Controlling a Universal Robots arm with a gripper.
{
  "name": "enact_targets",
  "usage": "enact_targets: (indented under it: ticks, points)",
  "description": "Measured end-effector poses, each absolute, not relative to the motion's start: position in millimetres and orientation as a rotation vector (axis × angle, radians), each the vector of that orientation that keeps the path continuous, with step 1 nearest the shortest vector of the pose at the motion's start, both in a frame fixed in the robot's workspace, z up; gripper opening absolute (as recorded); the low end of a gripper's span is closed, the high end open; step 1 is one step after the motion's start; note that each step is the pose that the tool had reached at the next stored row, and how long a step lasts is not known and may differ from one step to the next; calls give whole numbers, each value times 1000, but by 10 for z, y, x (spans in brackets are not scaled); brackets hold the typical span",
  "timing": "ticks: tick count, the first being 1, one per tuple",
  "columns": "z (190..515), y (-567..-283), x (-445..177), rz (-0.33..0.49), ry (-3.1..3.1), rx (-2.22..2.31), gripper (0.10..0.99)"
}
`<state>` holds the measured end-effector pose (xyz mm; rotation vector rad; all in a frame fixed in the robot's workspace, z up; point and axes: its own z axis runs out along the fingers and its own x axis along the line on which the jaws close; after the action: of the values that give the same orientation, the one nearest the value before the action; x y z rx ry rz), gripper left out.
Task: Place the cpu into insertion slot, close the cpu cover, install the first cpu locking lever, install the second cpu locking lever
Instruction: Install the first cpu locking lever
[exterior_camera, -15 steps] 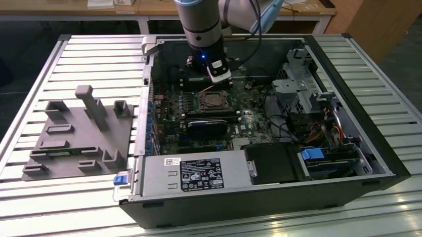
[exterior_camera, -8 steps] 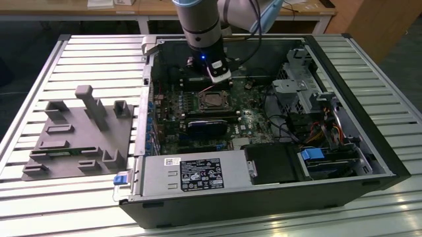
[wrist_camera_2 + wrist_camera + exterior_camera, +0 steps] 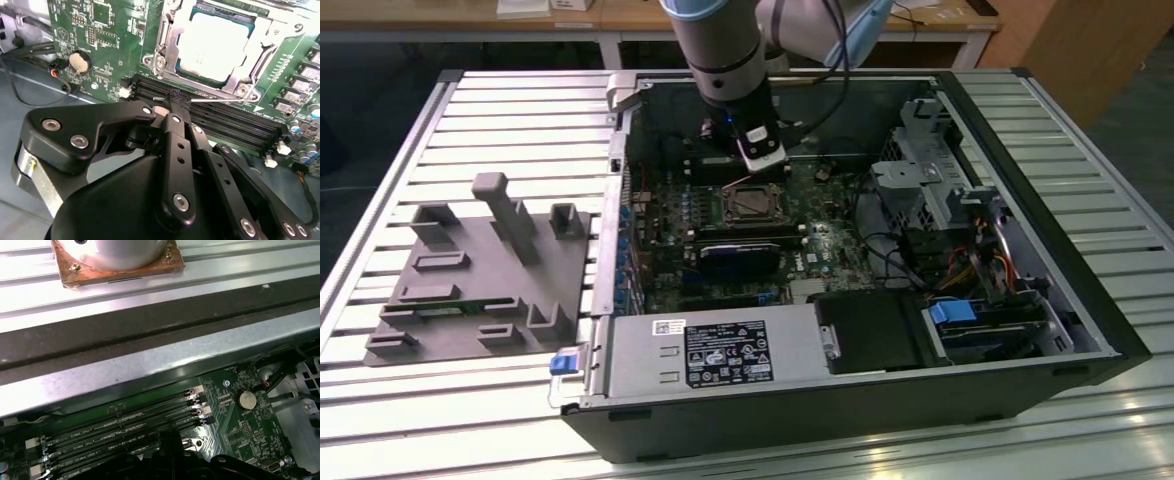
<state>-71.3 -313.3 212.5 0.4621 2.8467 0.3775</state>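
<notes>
The cpu (image 3: 212, 42) lies flat in the insertion slot (image 3: 750, 203) on the green motherboard. The silvery cpu cover (image 3: 167, 40) is down over it, and the chip's grey top shows through the cover's window. A thin metal locking lever (image 3: 220, 98) runs along the cover's edge beside the memory slots. My gripper (image 3: 175, 102) is shut, its black fingertips meeting at the end of that lever; whether they pinch it or just touch it I cannot tell. In the exterior view the gripper (image 3: 755, 172) hangs just behind the socket inside the open case.
Long black memory slots (image 3: 220, 125) lie right beside the socket. A coin battery (image 3: 79, 61) sits on the board. Case walls, a drive cage (image 3: 941, 185) and the power supply (image 3: 720, 350) ring the motherboard. A grey fixture block (image 3: 480, 270) stands on the table at the exterior view's left.
</notes>
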Motion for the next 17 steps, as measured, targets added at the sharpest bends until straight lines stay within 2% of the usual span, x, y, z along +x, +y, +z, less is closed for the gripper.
enact_targets:
  ticks: [17]
  points:
    - [2057, -3039, -761, 354, 2820, 547, 102]
